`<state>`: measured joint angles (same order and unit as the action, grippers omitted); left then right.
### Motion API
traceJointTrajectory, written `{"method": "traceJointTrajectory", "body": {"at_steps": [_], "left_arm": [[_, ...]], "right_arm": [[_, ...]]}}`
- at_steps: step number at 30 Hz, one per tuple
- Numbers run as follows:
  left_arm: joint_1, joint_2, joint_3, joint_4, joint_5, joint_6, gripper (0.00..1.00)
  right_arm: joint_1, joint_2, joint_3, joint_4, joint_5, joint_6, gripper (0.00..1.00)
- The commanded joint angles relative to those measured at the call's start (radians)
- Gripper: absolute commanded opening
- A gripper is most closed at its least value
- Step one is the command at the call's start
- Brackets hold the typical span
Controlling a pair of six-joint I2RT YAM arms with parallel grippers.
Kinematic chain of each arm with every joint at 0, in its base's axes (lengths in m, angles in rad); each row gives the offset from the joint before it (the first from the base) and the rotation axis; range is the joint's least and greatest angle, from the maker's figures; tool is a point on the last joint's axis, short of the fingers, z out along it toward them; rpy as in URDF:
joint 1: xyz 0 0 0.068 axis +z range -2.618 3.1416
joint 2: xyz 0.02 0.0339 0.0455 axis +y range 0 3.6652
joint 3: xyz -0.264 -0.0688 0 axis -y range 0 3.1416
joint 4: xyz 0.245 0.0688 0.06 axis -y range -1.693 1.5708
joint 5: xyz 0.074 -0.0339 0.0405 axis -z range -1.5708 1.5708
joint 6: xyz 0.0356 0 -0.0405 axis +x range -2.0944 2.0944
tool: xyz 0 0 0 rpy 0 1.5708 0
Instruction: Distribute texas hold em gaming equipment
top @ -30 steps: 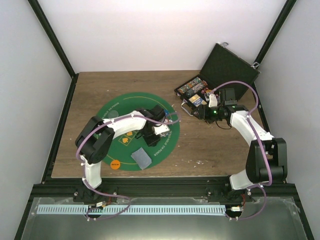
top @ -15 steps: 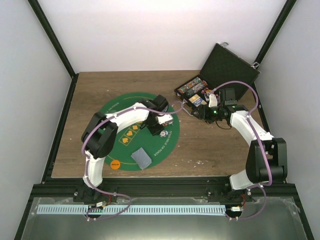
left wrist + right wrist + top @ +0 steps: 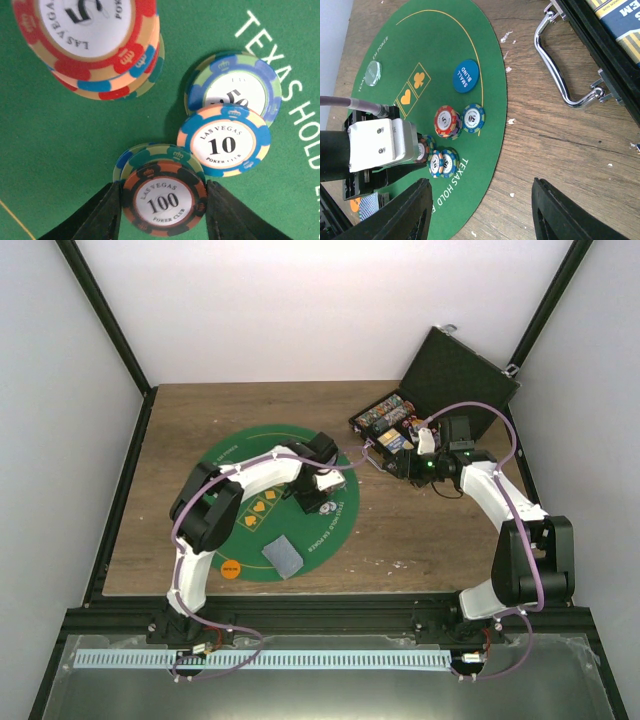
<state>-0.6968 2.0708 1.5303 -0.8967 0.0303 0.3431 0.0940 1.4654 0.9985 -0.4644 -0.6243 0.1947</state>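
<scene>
In the overhead view, at the lower left of the green mat (image 3: 230, 455), lies the orange disc (image 3: 230, 567). Just right of it is a small pile of cards (image 3: 282, 555), backs up. Both are thin and flat on felt. The disc looks rigid and offers only its rim. The cards will likely be slick and bendy, so the pile is best pinched across its short sides.

Near the mat's centre-right, the left claw (image 3: 163, 184) is opening around the 100-topped stack (image 3: 165, 202), one black finger (image 3: 107, 212) at each side of its rim. The stack is resting, not lifted. Chips like these are probably hard, dense and smooth-edged. A stack can shear apart, so the squeeze should sit across the full width and low enough to catch every chip.

On the felt nearby are the 5-topped stack (image 3: 95, 40) at upper left, the 50 chip (image 3: 232, 90) and the 10 chip (image 3: 225, 145), which overlaps it. The blue disc (image 3: 466, 76) lies apart, further up the mat.

At the right, over bare tabletop (image 3: 180, 420) beside the open case (image 3: 460, 370), the right claw (image 3: 480, 200) stands apart, holding nothing.
</scene>
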Motion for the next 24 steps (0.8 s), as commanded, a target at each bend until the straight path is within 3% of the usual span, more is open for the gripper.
{"method": "traceJointTrajectory", "body": {"at_steps": [1,7,11,18,24], "left_arm": [[0.005,-0.010,0.039,-0.013,0.005,0.005,0.52],[0.011,-0.046,0.046,-0.036,0.012,0.019,0.61],[0.042,-0.113,0.013,-0.055,0.052,0.033,0.60],[0.161,-0.197,-0.120,-0.013,0.056,0.033,0.28],[0.166,-0.119,-0.127,0.011,0.083,0.031,0.24]], "right_arm": [[0.003,0.002,-0.001,-0.005,0.000,-0.014,0.55],[0.004,0.002,0.000,-0.008,0.002,-0.015,0.55],[0.003,0.000,-0.004,-0.006,0.003,-0.015,0.55],[0.003,0.012,0.001,0.000,-0.006,-0.009,0.55],[0.003,0.008,0.012,-0.006,-0.006,-0.011,0.55]]}}
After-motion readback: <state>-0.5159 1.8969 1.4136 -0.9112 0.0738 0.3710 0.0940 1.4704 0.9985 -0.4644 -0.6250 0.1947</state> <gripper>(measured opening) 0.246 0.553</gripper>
